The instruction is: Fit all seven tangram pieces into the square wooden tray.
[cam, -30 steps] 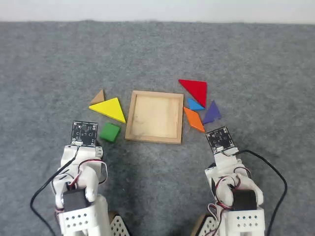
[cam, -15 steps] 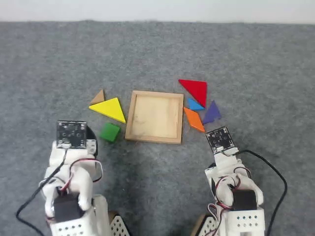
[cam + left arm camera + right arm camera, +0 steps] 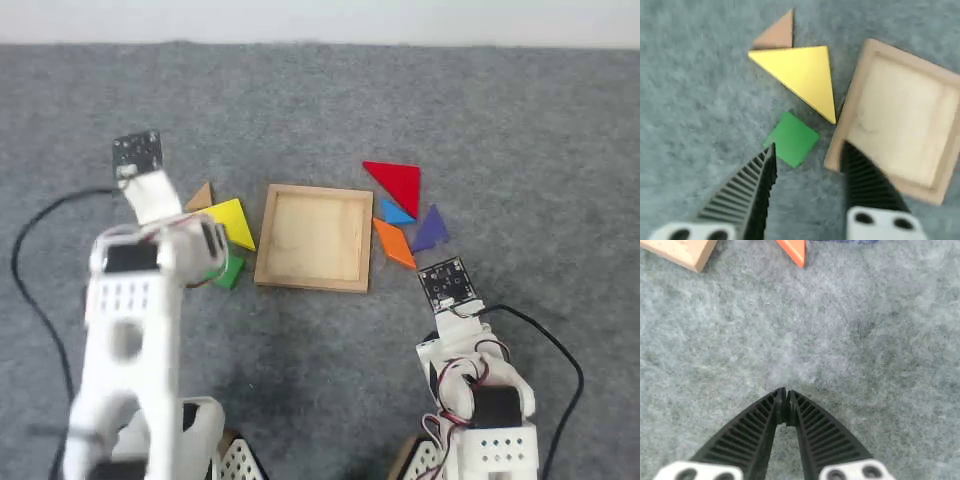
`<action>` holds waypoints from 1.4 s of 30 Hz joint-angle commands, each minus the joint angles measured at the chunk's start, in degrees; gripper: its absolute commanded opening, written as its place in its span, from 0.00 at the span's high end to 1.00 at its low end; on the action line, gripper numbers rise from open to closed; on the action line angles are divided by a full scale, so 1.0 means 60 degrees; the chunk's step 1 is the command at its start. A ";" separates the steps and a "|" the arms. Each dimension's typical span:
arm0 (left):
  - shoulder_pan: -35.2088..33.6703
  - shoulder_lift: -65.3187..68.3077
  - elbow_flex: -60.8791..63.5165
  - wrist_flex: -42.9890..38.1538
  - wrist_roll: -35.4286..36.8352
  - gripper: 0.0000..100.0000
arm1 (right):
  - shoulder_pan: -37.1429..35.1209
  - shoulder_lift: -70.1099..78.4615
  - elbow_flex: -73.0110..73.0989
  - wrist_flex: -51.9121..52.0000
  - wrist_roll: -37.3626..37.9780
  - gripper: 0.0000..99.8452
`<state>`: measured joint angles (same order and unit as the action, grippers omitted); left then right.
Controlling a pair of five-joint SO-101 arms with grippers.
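While L end effector [image 3: 808, 146] hangs released w/ green square [image 3: 790, 137] near its tips, R end effector [image 3: 785, 399] sits clenched.

Square wooden tray [image 3: 314, 238] lies flat, bare inside. Left of it sit a tan wooden triangle [image 3: 776, 34], big yellow triangle [image 3: 802, 75] and green square [image 3: 791, 139]. On the right huddle a red triangle [image 3: 397, 183], blue triangle [image 3: 396, 213], orange parallelogram [image 3: 394, 243] and purple triangle [image 3: 431, 231].

Soft, even light falls from above on the grey felt table [image 3: 500, 120], bright across all views. The raised left arm [image 3: 125, 330] throws a faint, wide shadow on the felt beside its base. The large yellow triangle [image 3: 800, 75] casts a narrow dark shadow toward the wooden tray [image 3: 850, 125].
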<state>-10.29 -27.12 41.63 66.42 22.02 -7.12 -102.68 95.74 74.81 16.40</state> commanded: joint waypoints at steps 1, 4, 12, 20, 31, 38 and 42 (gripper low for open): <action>0.0059 0.1832 -0.1531 -0.0044 0.0864 0.74 | 0.0125 -0.0183 0.0132 0.0022 0.0044 0.99; 0.0059 0.3062 -0.2645 -0.0059 0.0337 0.74 | 0.0125 -0.0183 0.0132 0.0022 0.0044 0.99; 0.0176 0.5861 -0.5604 0.0161 -0.8205 0.75 | 0.0125 -0.0183 0.0132 0.0022 0.0073 0.99; 0.0190 0.7678 -0.5912 0.0190 -1.6396 0.75 | 0.0125 -0.0183 0.0132 0.0022 0.0088 0.99; 0.0645 0.7795 -0.6410 0.0015 -1.7656 0.75 | 0.0125 -0.0183 0.0132 0.0022 0.0088 0.99; 0.0806 0.8205 -0.6469 -0.0586 -1.7963 0.74 | 0.0125 -0.0183 0.0132 0.0022 0.0088 0.99; 0.0718 0.8879 -0.6952 -0.0571 -1.8022 0.74 | 0.0125 -0.0183 0.0132 0.0022 0.0088 0.99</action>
<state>-5.89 25.45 4.53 63.96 -85.32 -7.12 -102.68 95.74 74.81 16.40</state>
